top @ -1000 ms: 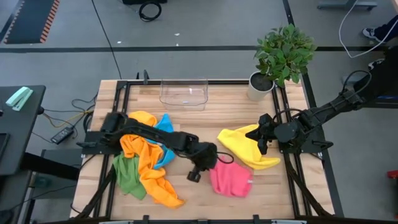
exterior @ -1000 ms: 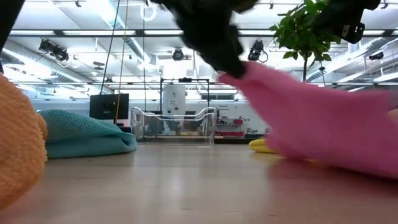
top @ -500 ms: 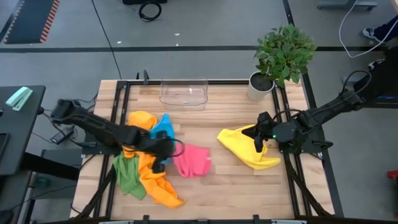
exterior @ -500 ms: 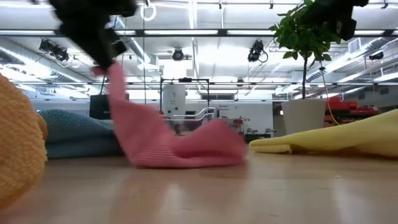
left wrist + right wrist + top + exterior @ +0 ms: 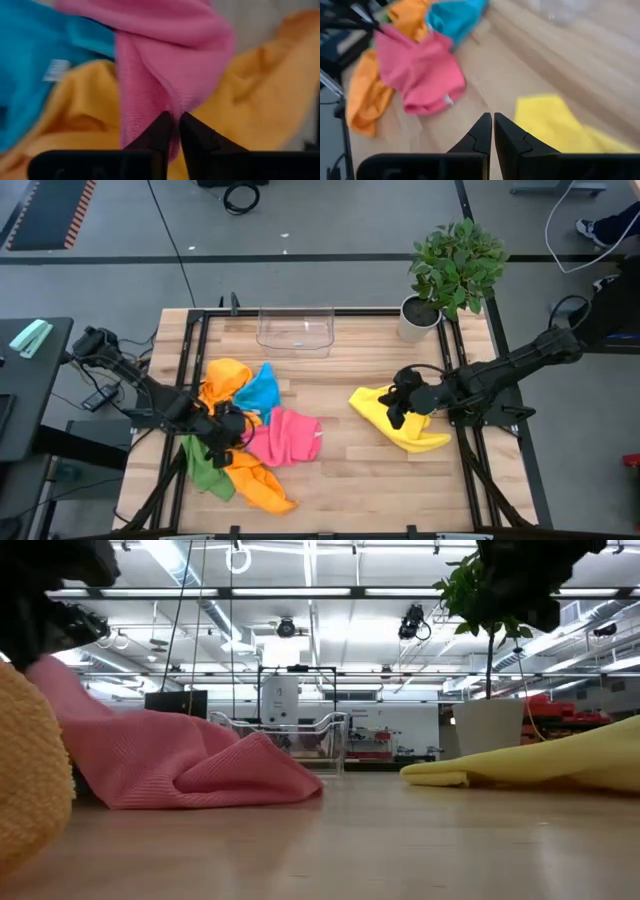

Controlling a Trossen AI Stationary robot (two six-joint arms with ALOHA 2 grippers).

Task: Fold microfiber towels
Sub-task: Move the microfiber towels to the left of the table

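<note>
A pink towel (image 5: 288, 438) lies crumpled left of the table's middle, its left end over the pile of orange (image 5: 225, 375), blue (image 5: 262, 390) and green (image 5: 205, 465) towels. My left gripper (image 5: 228, 430) is shut on that left end. A yellow towel (image 5: 410, 428) lies loosely bunched on the right. My right gripper (image 5: 393, 412) hangs over its left part, shut with nothing between the fingers (image 5: 482, 127). My left gripper pinches a bunched fold of the pink towel's left end (image 5: 172, 100) between its two fingertips; how many layers it has does not show. The fingers slant down from the table's left side. The held end (image 5: 50, 680) is raised and the rest trails on the table.
A clear plastic tray (image 5: 296, 328) stands at the far edge in the middle. A potted plant (image 5: 452, 270) stands at the far right corner. Bare wood (image 5: 350, 470) shows between the pink and the yellow towel and along the near edge.
My left gripper has pulled back fast toward the table's left edge, rolling as it went. It has dragged the pink towel from beside the yellow one across the table to the pile. My right gripper has come a little toward the left over the yellow towel.
</note>
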